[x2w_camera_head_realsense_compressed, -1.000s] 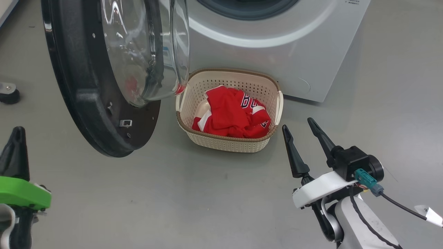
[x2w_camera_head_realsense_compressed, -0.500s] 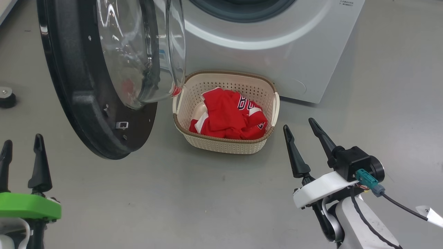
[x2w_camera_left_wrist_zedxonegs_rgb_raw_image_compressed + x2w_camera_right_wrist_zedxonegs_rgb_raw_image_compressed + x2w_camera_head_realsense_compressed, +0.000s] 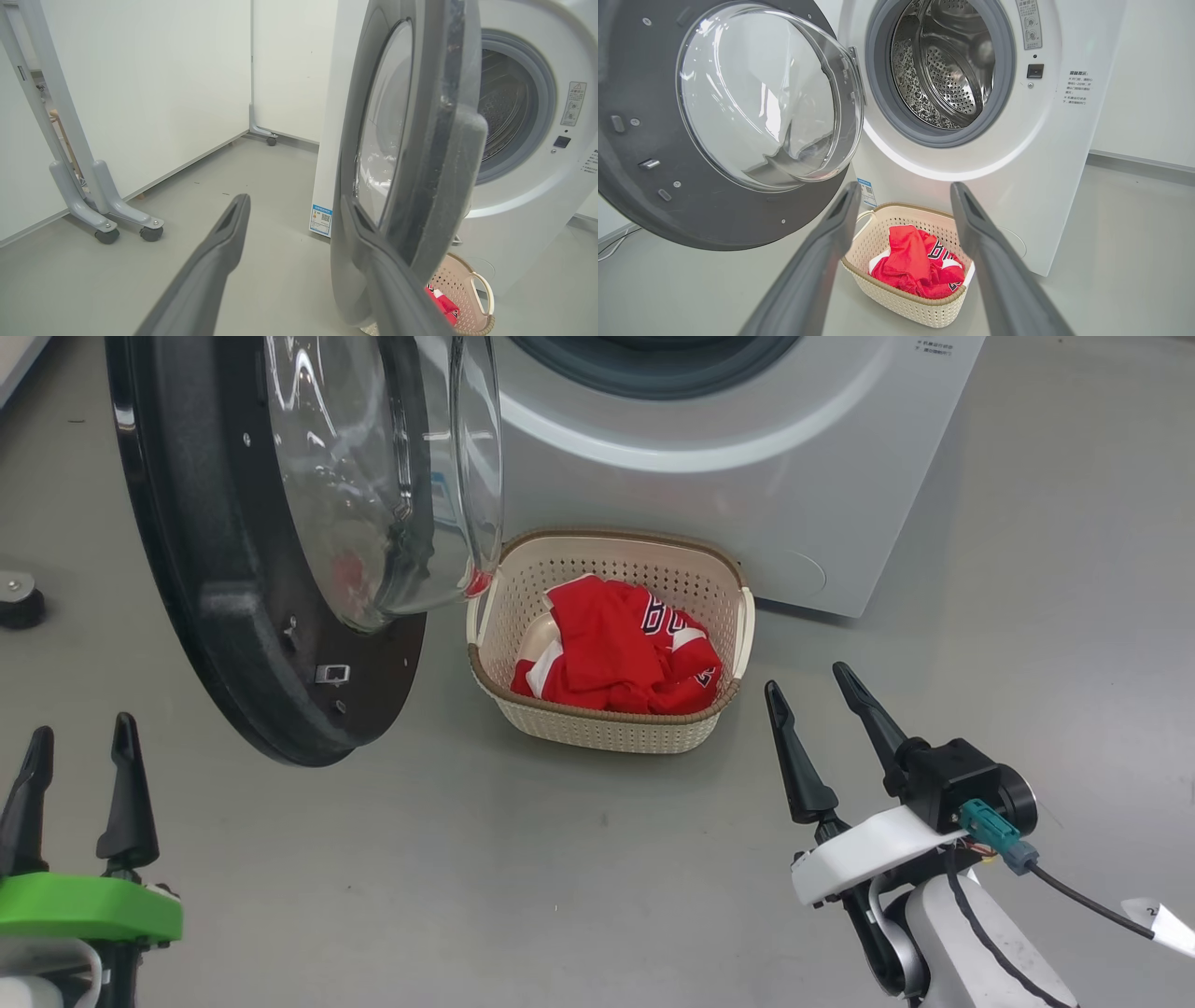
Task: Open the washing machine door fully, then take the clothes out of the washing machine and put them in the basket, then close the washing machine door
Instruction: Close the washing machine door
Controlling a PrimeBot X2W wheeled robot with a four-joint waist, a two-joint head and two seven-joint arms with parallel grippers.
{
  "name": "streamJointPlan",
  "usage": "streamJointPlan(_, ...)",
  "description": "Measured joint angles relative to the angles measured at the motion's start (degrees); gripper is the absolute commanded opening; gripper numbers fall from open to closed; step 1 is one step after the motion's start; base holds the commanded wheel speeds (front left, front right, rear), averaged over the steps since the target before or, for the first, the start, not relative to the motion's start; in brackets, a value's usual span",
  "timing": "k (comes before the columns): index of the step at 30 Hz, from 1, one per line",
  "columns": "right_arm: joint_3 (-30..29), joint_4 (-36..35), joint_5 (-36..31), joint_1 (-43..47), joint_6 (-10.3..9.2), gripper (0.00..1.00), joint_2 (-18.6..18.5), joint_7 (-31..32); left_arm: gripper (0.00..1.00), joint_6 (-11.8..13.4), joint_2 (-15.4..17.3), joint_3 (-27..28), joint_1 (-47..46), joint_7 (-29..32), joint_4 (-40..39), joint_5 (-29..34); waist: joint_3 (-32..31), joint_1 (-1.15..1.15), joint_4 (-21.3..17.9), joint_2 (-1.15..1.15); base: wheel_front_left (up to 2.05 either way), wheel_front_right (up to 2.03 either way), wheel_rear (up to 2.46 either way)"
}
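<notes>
The washing machine door (image 3: 233,644) stands open at the upper left of the head view, beside the washing machine (image 3: 747,485). The clothes (image 3: 611,658) lie in the basket (image 3: 607,728) at the centre. The left hand (image 3: 82,728), lower left, and the right hand (image 3: 807,679), lower right, are both wide and hold nothing.

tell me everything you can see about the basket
The basket is small, cream and plastic-looking, with perforated walls, a brown woven-look rim and a white handle on each side. It stands upright on the grey floor, close before the washing machine and beside the open washing machine door. The red clothes lie crumpled inside it, covering most of its bottom. Whether it touches the machine cannot be told.
</notes>
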Motion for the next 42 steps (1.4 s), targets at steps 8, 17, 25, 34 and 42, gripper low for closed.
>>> streamJointPlan(8,0.0,-0.13,0.0,0.01,0.0,1.0,0.02,0.0,1.0,0.0,0.66,-1.0,0.0,-1.41,1.65,0.0,-0.03,0.0,0.25,0.0,0.0,0.0,0.0)
streamJointPlan(17,0.0,-0.18,0.0,0.04,0.0,1.0,0.03,0.0,1.0,-0.01,1.29,-1.66,-0.01,-2.88,3.42,0.0,-0.11,0.0,0.46,0.0,0.0,0.0,0.0)
streamJointPlan(25,0.0,-0.19,0.0,0.06,0.0,1.0,0.04,0.0,1.0,-0.01,1.8,-2.09,-0.05,-3.57,4.56,0.0,-0.14,0.0,0.52,0.0,0.0,0.0,0.0)
streamJointPlan(34,0.0,-0.19,0.0,0.08,0.0,1.0,0.05,0.0,1.0,-0.01,2.19,-2.92,-0.13,-4.16,5.66,0.01,-0.15,0.0,0.42,0.0,0.0,0.0,0.0)
streamJointPlan(42,0.0,-0.16,0.0,0.12,0.01,1.0,0.07,0.0,0.0,-0.01,2.78,-4.31,-0.18,-4.35,6.65,-0.12,-0.29,0.0,0.42,0.0,0.0,0.0,0.0)
